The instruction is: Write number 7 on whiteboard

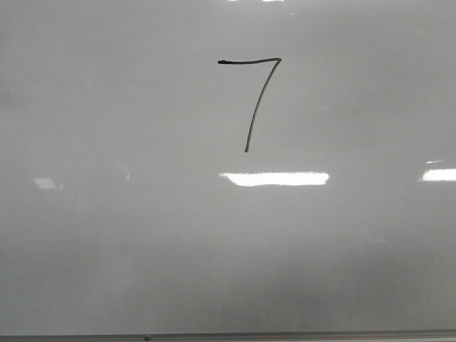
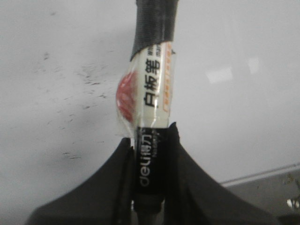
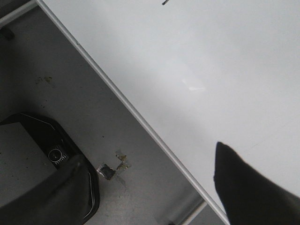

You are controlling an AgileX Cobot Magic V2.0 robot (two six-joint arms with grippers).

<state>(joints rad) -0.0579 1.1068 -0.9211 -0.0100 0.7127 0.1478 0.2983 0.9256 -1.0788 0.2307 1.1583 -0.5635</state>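
The number 7 (image 1: 260,100) is drawn in thin black line on the whiteboard (image 1: 107,249), upper middle of the front view. No gripper shows in that view. In the left wrist view my left gripper (image 2: 150,136) is shut on a whiteboard marker (image 2: 152,93) with a cream label and black barrel, pointing at the whiteboard (image 2: 234,47); its tip is out of view. My right gripper (image 3: 147,154) is open and empty, over the whiteboard's edge (image 3: 126,108). A short black stroke end (image 3: 165,2) shows at the frame's border.
A thin metal edge strip (image 1: 228,335) runs along the board's near side. Faint ink smudges (image 2: 79,79) mark the board by the marker. Beyond the edge lie grey floor (image 3: 70,93), a black camera housing (image 3: 51,150) and a tape scrap (image 3: 110,171).
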